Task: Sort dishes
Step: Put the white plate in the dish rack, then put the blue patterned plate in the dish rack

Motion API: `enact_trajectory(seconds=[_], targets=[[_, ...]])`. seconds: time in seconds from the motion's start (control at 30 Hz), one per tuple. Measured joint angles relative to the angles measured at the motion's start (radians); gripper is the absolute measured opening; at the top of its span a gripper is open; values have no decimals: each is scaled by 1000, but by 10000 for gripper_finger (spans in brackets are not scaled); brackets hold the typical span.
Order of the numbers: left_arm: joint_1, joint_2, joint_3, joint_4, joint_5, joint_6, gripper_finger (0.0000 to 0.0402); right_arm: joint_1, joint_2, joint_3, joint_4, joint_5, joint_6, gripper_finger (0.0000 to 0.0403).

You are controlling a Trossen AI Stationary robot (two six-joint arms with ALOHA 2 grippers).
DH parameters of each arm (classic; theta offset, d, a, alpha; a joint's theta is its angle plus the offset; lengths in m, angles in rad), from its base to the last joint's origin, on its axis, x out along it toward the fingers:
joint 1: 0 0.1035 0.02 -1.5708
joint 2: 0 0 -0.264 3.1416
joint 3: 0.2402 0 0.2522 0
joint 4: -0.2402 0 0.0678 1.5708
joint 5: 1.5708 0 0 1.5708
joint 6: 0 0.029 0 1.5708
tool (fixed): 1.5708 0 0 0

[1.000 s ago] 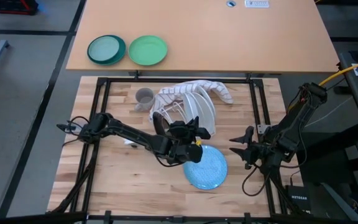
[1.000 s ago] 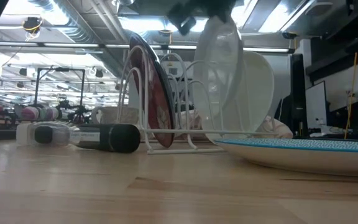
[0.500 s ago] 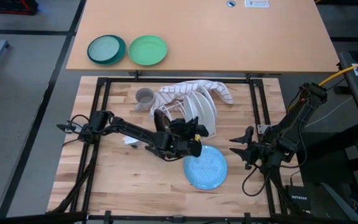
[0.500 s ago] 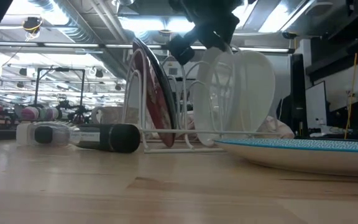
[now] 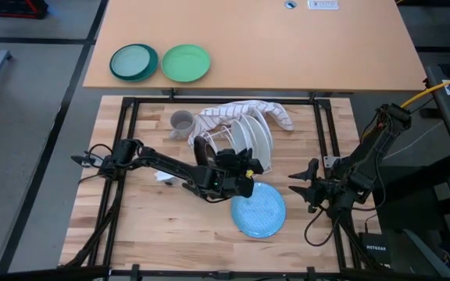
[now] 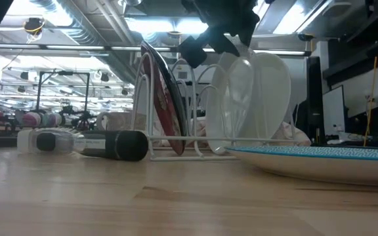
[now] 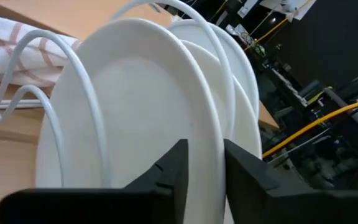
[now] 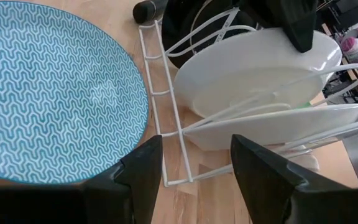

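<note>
A white wire rack (image 5: 209, 142) stands mid-table. It holds a red-flowered plate (image 6: 166, 98) with a black back and three white plates on edge. My left gripper (image 5: 244, 164) is above the rack, opening to let go of the nearest white plate (image 6: 231, 98), which stands in a rack slot in front of the other white plates (image 6: 274, 92). A light blue plate (image 5: 258, 209) lies flat on the table near the rack. A grey cup (image 5: 181, 122) stands at the rack's far left. My right gripper (image 5: 303, 187) is open and empty to the right of the blue plate. My left gripper is opening its two fingers around the white plate's upper rim (image 7: 209, 146), one finger at each face. The fingers come in almost level from the table's left side. The plate stands on edge, its lower rim in the rack between the wire hoops.
A striped towel (image 5: 244, 113) lies behind the rack. A dark bottle (image 6: 107, 145) lies on the table left of the rack. A teal plate (image 5: 133, 62) and a green plate (image 5: 185, 62) sit on the far table. Black frame bars (image 5: 323, 140) border the work board.
My left gripper has gone down and a little toward the far edge with the white plate. The plate, held high and tilted above the rack a second ago, now stands lower, in a rack slot in front of the other white plates.
</note>
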Motion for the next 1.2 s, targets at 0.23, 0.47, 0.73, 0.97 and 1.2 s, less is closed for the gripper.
enact_trajectory(seconds=[0.23, 0.47, 0.73, 0.97, 1.2], targets=[[-5, 0, 0, 97, -5, 103, 105, 0, 0, 0, -1, 0, 0, 195], [-32, 0, 32, 158, -7, 331, 106, 0, 0, 0, -3, 0, 0, 195], [-103, -1, 134, 162, 14, 649, 106, 0, 0, 0, -4, -1, -9, 195], [-195, 1, 141, 198, 266, 820, 106, 0, -1, 0, -4, -109, -16, 195], [-274, 14, 141, 120, 469, 817, 106, 0, 15, 0, 34, -300, -15, 195]])
